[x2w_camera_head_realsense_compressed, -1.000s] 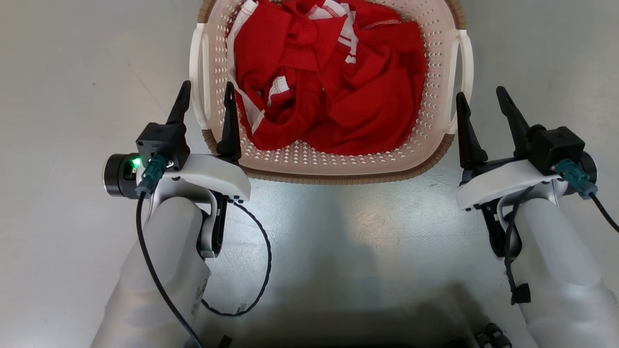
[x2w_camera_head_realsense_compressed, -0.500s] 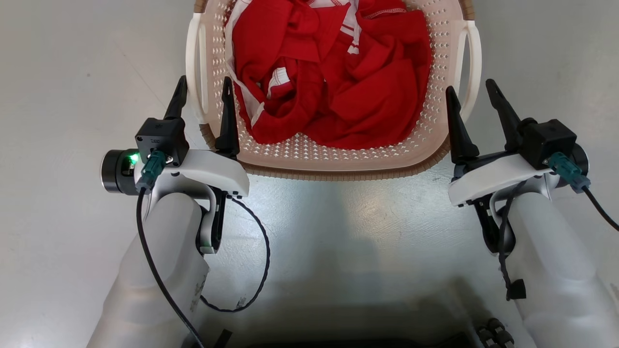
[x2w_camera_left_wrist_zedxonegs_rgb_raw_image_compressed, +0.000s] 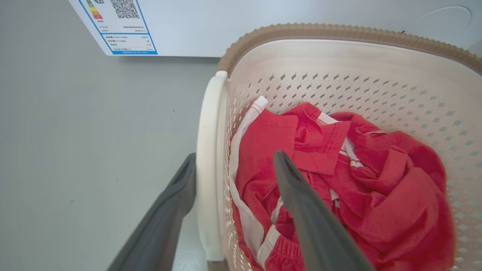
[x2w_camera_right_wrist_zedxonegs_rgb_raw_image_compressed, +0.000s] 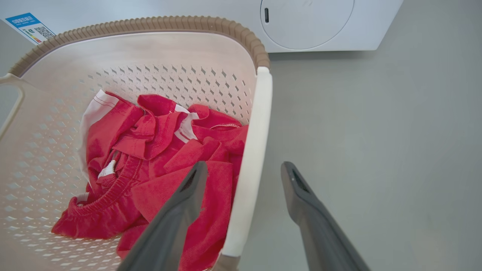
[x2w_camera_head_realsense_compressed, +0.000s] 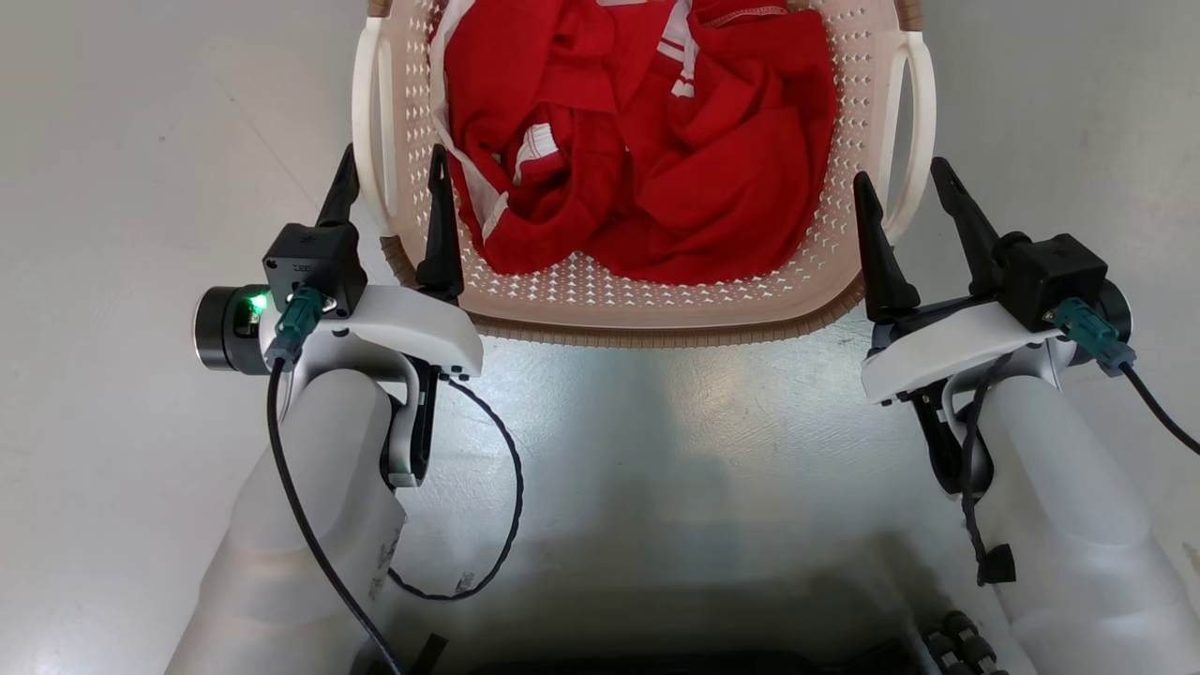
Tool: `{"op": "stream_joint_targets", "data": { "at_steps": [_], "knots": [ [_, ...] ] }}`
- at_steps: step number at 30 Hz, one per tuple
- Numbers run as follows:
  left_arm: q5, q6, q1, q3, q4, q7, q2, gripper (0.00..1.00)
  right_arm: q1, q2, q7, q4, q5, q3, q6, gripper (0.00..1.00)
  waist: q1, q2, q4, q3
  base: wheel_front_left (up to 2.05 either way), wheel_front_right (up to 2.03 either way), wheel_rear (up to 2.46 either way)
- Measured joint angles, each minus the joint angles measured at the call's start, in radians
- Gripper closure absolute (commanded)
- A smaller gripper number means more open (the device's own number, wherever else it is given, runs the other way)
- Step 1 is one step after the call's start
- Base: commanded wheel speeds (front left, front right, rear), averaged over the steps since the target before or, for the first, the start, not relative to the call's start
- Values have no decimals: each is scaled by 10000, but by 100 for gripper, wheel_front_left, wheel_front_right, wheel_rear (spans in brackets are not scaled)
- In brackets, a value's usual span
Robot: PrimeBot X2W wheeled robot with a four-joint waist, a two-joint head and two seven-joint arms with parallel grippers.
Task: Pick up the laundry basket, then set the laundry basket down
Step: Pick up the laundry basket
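Observation:
The laundry basket stands on the floor ahead, cream and perforated with a brown rim, and holds crumpled red clothes. My left gripper is open, one finger on each side of the basket's left loop handle. In the left wrist view that handle runs between the two fingers of the left gripper, the inner finger above the clothes. My right gripper is open and straddles the right handle in the same way. The right wrist view shows this handle inside the right gripper.
A white washer stands just beyond the basket, with a blue-edged label on its front. Bare grey floor lies on both sides of the basket. The robot's dark base is at the bottom of the head view.
Both open grippers have moved down a little, so the handles now sit deeper between the fingers. The basket shows slightly higher in the head view.

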Motion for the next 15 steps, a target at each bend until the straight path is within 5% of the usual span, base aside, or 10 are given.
{"op": "stream_joint_targets", "data": {
  "at_steps": [15],
  "knots": [
    [2,6,-87,-19,-17,0,-2,0,-192,-4,0,73,130,94,0,0,0,0,21,262,0,0,0]
  ]
}}
